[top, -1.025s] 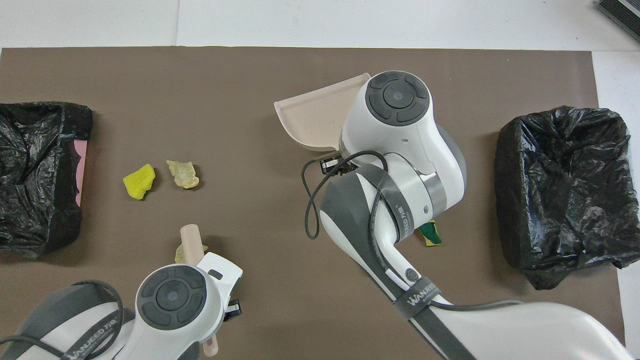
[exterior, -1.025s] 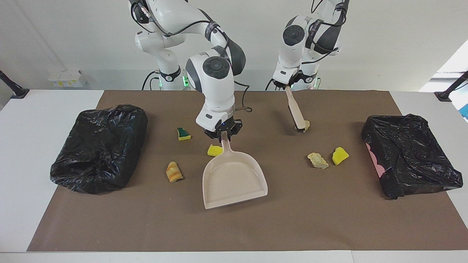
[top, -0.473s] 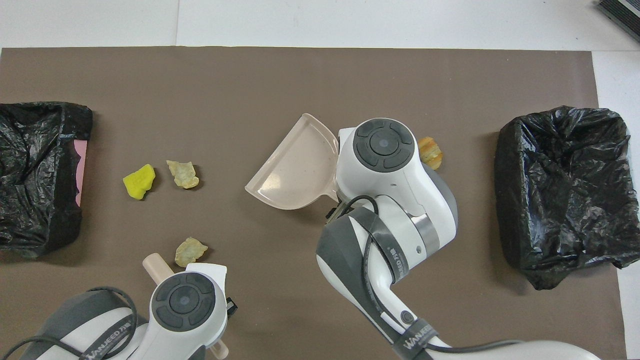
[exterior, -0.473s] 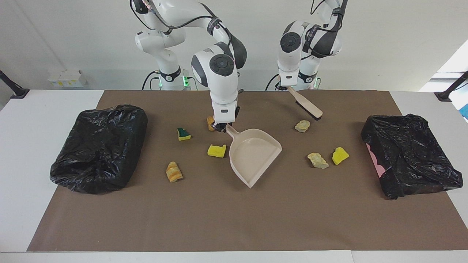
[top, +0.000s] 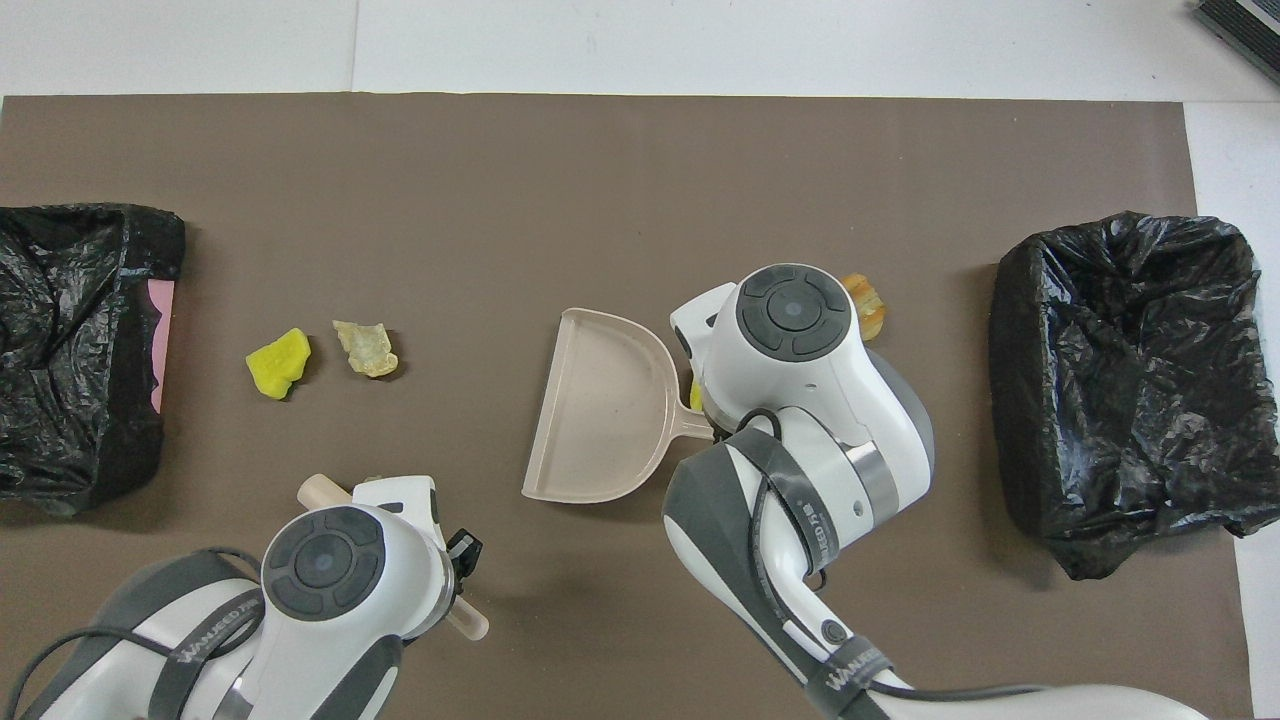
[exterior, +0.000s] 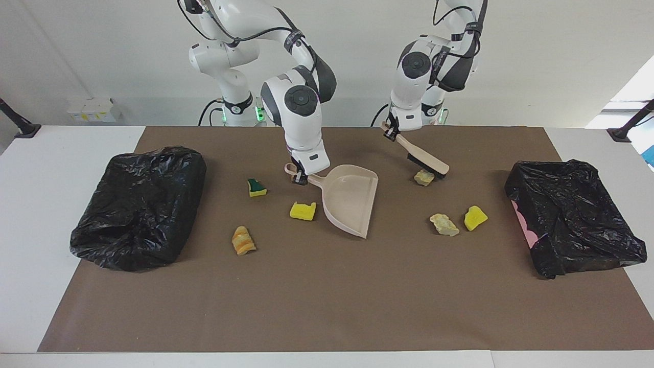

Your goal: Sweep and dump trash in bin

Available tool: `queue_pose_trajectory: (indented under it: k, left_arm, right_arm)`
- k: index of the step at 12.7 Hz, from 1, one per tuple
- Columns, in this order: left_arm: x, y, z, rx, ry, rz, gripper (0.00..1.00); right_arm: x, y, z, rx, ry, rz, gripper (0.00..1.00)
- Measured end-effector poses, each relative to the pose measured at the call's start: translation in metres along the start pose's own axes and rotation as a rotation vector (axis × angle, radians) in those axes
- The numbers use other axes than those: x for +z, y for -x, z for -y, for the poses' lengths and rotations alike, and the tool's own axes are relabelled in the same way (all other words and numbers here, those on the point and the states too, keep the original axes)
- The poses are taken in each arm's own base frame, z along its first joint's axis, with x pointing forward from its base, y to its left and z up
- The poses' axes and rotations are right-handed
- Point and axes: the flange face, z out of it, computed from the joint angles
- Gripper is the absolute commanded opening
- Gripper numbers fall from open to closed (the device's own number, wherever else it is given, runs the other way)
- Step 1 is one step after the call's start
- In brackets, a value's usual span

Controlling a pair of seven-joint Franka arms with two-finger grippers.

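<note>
- Clock directions are read in the facing view, with the pan at the dial's centre.
- Stage, as I judge it: early. Both tools are in hand, but nothing is swept yet.
- The right gripper is clamped on the pan's handle. The pan lies at mid-mat and is empty, with its mouth turned toward 3 o'clock.
- The left gripper is clamped on the brush. The bristles are down at a tan scrap at 2 o'clock and look to be touching it.
- Loose on the mat:
  - a yellow scrap just beside the pan at 9 o'clock
  - a green-faced scrap farther out, between 9 and 10
  - an orange scrap at 8 o'clock
  - a second tan scrap and a second yellow scrap, side by side near 3 o'clock
- Six scraps show. Any other would be hidden by the arms.
- The two bins sit at the mat's 9 and 3 o'clock ends. I cannot tell what is inside either.
- Left to do: brush each scrap into the pan, carry it over and tip it into a bin. That is nearly the whole job.
</note>
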Motion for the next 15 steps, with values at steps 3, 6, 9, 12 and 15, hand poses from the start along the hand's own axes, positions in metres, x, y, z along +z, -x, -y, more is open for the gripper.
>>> queue_pose_trajectory:
  k: [3, 6, 9, 12, 15]
  left_arm:
    - [-0.003, -0.025, -0.019, -0.058, 0.053, 0.010, 0.00]
    - [-0.027, -0.050, -0.051, -0.077, 0.136, -0.001, 0.00]
    - [-0.061, -0.058, -0.086, -0.010, 0.139, -0.004, 0.00]
    - [-0.094, -0.077, -0.082, 0.136, 0.093, 0.011, 0.00]
    - [-0.098, -0.128, -0.062, 0.301, 0.079, 0.001, 0.00]
  right_arm:
    - [0.015, -0.001, 0.003, -0.015, 0.010, -0.008, 0.00]
    - [0.020, -0.003, 0.005, -0.020, 0.014, -0.010, 0.00]
    - [0.020, -0.002, 0.004, -0.019, 0.017, -0.008, 0.00]
    - [0.020, 0.003, -0.001, -0.029, 0.043, 0.019, 0.00]
    - [0.019, 0.008, -0.006, -0.072, 0.077, 0.056, 0.00]
